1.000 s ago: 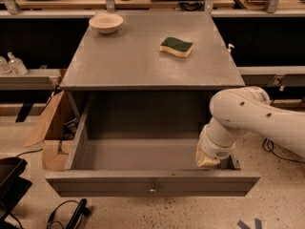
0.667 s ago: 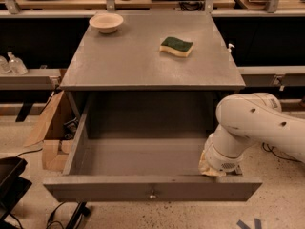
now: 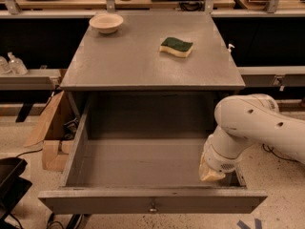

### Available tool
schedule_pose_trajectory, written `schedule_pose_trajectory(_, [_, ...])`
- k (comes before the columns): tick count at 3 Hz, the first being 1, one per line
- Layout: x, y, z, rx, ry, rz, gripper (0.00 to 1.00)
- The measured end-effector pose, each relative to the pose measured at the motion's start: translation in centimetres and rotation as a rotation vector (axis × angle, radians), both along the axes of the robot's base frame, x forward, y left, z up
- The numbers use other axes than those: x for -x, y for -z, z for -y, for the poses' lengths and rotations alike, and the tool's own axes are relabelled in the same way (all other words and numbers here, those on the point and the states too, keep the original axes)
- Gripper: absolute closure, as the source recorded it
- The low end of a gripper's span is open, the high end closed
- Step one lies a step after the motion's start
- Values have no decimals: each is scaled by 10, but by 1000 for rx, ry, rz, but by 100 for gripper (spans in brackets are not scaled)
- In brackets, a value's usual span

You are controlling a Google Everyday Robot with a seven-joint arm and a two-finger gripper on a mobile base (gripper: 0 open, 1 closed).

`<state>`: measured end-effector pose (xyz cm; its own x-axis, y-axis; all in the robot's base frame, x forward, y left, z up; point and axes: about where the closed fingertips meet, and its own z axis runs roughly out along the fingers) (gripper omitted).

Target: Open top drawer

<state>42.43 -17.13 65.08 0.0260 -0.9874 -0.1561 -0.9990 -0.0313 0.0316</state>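
Camera view: white arm (image 3: 252, 123) bends down, hand (image 3: 211, 171) inside open top drawer (image 3: 119, 202) near its front, grip unreadable.

a grey table (image 3: 143, 56) stood on a pale speckled floor (image 3: 14, 137), a long wooden bench (image 3: 62, 3) running behind it.

Grey top drawer (image 3: 143, 163), cream gripper (image 3: 211, 173) inside its front corner, green-and-yellow sponge (image 3: 176, 46), perhaps beige bowl (image 3: 106, 23)

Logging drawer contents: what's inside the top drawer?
The top drawer stands open, and the floor that shows is bare grey. The pincer sits low in its front right corner. It and the arm hide the floor there.
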Motion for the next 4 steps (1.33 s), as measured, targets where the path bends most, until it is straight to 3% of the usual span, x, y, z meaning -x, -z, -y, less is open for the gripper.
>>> schedule_pose_trajectory(2, [1, -1, 0, 2, -1, 1, 15])
schedule_pose_trajectory(3, [2, -2, 0, 4, -1, 2, 0])
schedule_pose_trajectory(4, [2, -2, 0, 4, -1, 2, 0])
